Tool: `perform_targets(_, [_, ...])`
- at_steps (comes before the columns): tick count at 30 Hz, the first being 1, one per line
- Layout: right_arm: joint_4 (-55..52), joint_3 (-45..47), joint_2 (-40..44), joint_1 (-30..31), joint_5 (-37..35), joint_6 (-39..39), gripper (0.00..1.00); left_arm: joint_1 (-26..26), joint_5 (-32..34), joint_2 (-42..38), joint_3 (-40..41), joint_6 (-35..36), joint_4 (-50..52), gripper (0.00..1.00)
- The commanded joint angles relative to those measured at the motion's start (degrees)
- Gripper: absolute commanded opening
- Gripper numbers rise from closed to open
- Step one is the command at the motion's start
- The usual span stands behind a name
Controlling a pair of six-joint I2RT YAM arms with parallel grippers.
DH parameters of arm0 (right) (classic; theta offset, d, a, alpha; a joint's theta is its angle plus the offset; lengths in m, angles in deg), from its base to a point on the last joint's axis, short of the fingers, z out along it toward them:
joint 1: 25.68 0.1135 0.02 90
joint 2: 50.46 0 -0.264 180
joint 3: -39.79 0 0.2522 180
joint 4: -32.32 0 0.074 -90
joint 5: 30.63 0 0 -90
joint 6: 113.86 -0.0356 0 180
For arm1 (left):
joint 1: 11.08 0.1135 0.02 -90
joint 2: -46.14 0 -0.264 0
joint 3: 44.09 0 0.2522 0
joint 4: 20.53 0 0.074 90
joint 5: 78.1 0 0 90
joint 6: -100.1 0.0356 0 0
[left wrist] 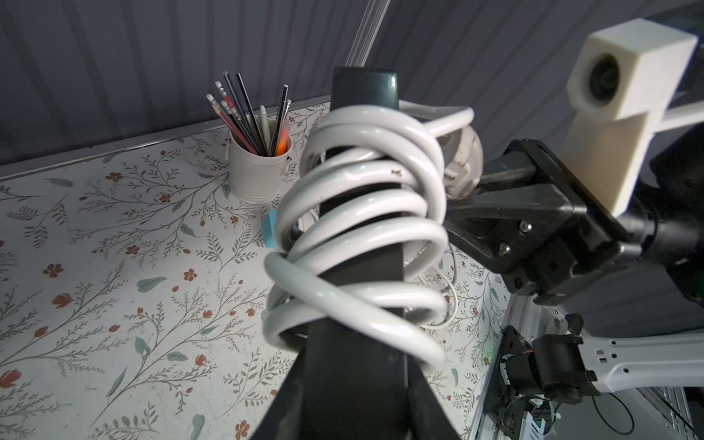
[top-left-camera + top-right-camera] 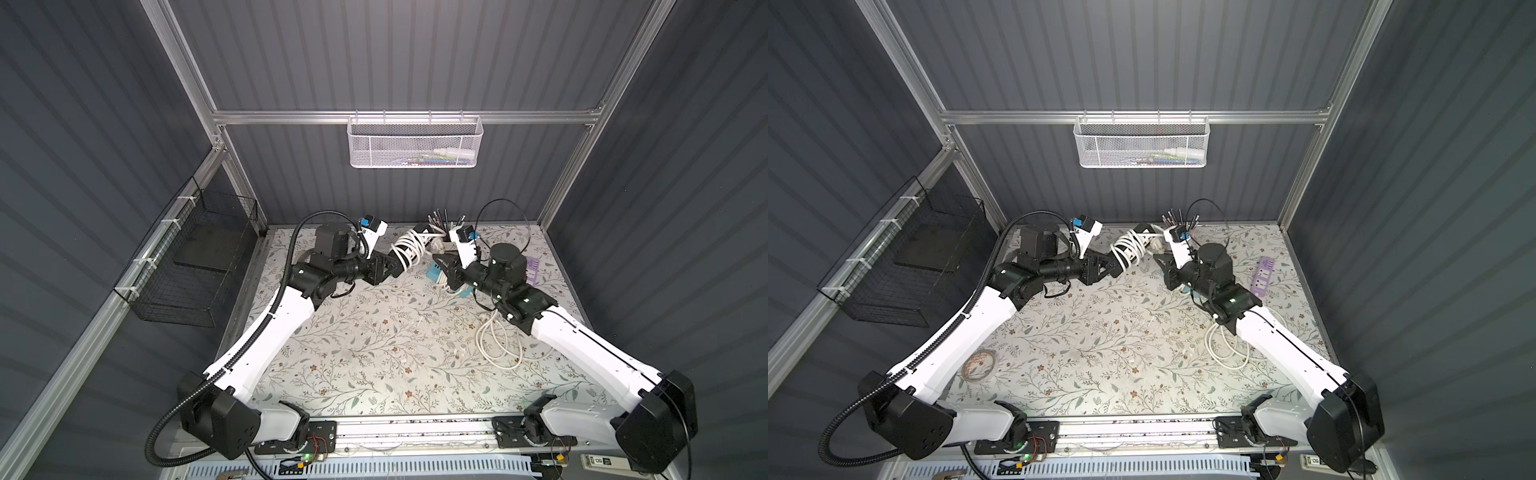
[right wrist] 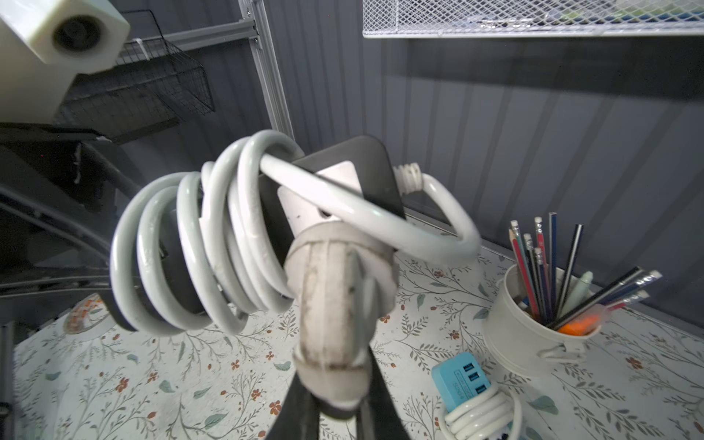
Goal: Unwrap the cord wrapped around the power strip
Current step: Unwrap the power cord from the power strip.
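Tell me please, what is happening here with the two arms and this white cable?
The left gripper holds a black power strip up above the table. A white cord is wound around the strip in several loops. The right gripper is closed on the plug at the cord's free end, close beside the strip. Most of the unwrapping is not yet done.

The flowered counter [image 2: 374,353] carries a white pencil cup [image 3: 533,343] and a blue cord-wrapped strip [image 3: 463,381] just beside the right tool [image 3: 337,400]. A purple strip [image 2: 1262,276] lies off to that tool's outer side, with loose white cord [image 2: 498,345] back under its arm. A tape roll [image 2: 980,365] sits beside the left arm, toward its base.
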Motion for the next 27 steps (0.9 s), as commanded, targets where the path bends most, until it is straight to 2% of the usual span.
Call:
perform_targets(1, [1.96, 0.61, 3.45, -2.31, 6.29, -2.16, 0.0, 4.53, 18.54, 0.13, 0.09, -2.52, -2.32, 0.0])
perform_targets(6, [6.33, 2.83, 2.96, 2.34, 6.43, -2.79, 0.0, 4.87, 18.2, -0.06, -0.12, -2.95, -2.73, 0.0])
perform_targets(9, [12.38, 7.19, 3.48, 4.29, 6.71, -4.59, 0.0, 5.37, 17.91, -0.28, -0.01, -3.3, -3.05, 0.0])
perform_targets(13, [23.03, 14.65, 4.5, 4.4, 6.64, -10.19, 0.0, 6.1, 17.2, -0.85, 0.36, -3.9, -3.89, 0.0])
perform_targets(17, [29.84, 19.77, 3.9, 3.76, 3.53, -13.98, 0.0, 6.74, 16.16, -1.62, 0.68, -4.49, -4.72, 0.0])
perform_targets(22, [45.21, 26.47, 0.83, 0.14, -1.81, -23.53, 0.0, 7.2, 14.24, -2.82, 1.73, -5.44, -6.47, 0.0])
perform_targets(24, [50.54, 27.91, -0.6, -0.16, -3.65, -25.56, 0.0, 7.23, 13.52, -3.14, 2.15, -6.16, -7.15, 0.0])
perform_targets(27, [52.81, 27.44, -1.88, 0.01, -5.04, -26.54, 0.0, 7.18, 12.43, -3.93, 3.53, -8.34, -9.7, 0.0])
